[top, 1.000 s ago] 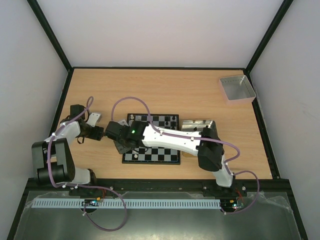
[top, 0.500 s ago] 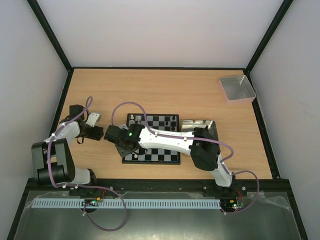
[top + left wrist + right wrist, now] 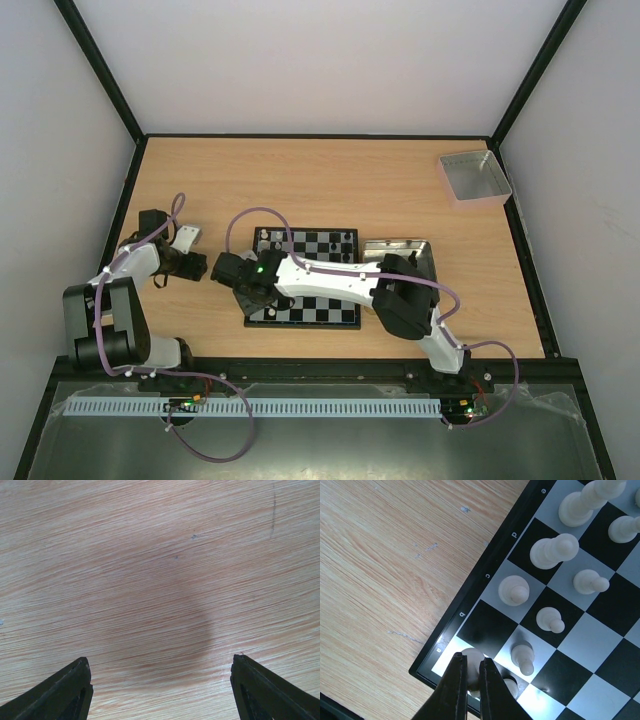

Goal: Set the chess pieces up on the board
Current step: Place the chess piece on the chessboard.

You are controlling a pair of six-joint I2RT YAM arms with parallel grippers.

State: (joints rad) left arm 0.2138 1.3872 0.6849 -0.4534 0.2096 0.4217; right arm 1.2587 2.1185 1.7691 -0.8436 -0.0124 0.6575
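Pinching a white piece [image 3: 471,653] over the board's [image 3: 476,594] 7 o'clock corner square, right gripper [image 3: 473,664] is shut tight, nearest pawn [image 3: 522,656] at its 3 o'clock; left gripper [image 3: 160,665] wide open, empty, farther off.

You will find both arms built alike: the left arm [image 3: 133,262] and the right arm [image 3: 330,281] carry smooth white shells between bulky black joint housings, and a lilac cable [image 3: 258,209] loops along each, fixed by small white ties. A green light [image 3: 265,266] shows on the right arm's black wrist housing. The left claw [image 3: 160,658] has dark, wedge-shaped fingers [image 3: 65,692]; the right claw [image 3: 472,658] has slim, glossy black ones.
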